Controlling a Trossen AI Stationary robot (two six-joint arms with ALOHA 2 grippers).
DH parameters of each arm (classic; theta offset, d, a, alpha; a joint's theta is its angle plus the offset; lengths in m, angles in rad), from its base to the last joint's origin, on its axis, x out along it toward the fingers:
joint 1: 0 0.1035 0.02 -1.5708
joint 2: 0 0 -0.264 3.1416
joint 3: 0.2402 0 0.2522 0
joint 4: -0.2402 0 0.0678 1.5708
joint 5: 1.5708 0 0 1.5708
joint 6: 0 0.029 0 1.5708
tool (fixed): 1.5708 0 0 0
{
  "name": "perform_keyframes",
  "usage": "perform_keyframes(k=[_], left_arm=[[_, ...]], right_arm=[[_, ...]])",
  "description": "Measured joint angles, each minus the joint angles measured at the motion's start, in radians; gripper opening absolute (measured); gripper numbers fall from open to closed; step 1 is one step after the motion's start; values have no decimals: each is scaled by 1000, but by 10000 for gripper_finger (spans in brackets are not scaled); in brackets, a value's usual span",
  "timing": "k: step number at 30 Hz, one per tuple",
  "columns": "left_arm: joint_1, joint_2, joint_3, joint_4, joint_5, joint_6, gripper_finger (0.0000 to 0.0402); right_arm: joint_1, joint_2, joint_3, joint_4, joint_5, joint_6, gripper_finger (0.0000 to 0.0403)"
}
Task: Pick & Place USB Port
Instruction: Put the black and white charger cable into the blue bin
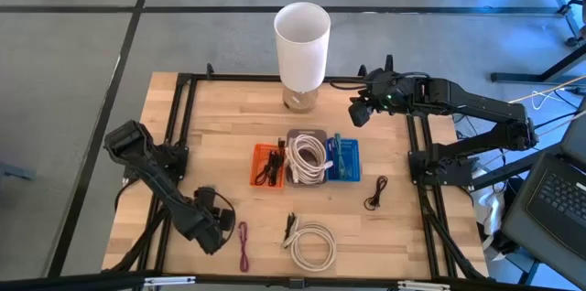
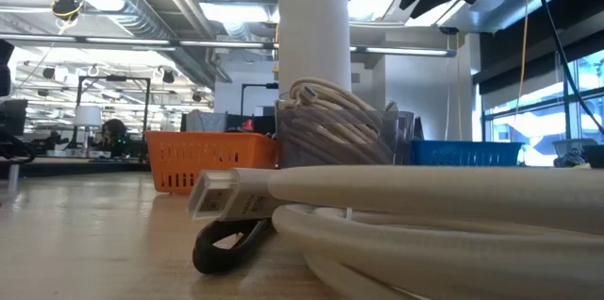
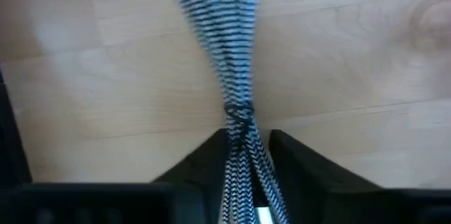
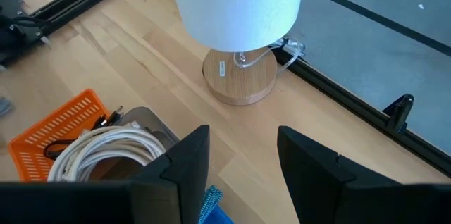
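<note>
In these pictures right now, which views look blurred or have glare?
Left wrist view: the braided cable between the left gripper fingers is soft, too near the lens. Low view: the white cable looms blurred; ceiling lights glare. High view: sharp, evenly lit.

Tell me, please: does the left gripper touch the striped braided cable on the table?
Touching. In the left wrist view the striped braided cable runs between the left gripper's dark fingers and lies against them.
</note>
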Motion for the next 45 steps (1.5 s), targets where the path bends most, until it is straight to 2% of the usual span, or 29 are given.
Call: perform_keyframes(k=[4, 9, 13, 15, 17, 20, 23, 25, 27, 30, 32, 36, 38, 41, 45], left_arm=[[-3, -23, -2, -9, -5, 8, 23], [-6, -55, -6, -32, -1, 6, 18], [-16, -114, 27, -47, -111, 3, 17], [-25, -154, 46, -49, -220, 1, 17], [-33, -197, 65, -49, -385, 11, 17], [-32, -264, 82, -4, -717, 89, 17], [-17, -334, 83, 74, -1042, 251, 17], [9, -380, 84, 109, -1160, 378, 17], [54, -432, 84, 139, -1194, 506, 17], [133, -505, 84, 240, -1159, 750, 16], [192, -550, 84, 368, -1095, 979, 16], [328, -596, 84, 704, -882, 1456, 16], [402, -599, 84, 879, -754, 1644, 16], [517, -583, 85, 1077, -559, 1799, 16], [650, -535, 85, 1229, -331, 1833, 16]], right_arm=[[0, 0, 0, 0, 0, 0, 170], [0, 0, 0, -3, 0, 0, 170], [0, 0, 0, -17, -3, 0, 170], [0, 0, 0, -28, -7, 2, 170], [0, 0, 0, -28, -23, 4, 170], [0, 0, 0, -26, -31, 10, 170], [0, 0, 0, 5, -83, 36, 170], [5, 0, 0, 63, -149, 31, 170], [25, 0, 0, 139, -213, 20, 170], [78, 0, 0, 282, -271, -14, 170], [115, 0, 0, 361, -281, -31, 170], [177, 0, 0, 482, -281, -47, 170], [202, 0, 0, 529, -280, -49, 170], [233, 0, 0, 587, -266, -50, 170], [266, 0, 0, 636, -220, -73, 170]])
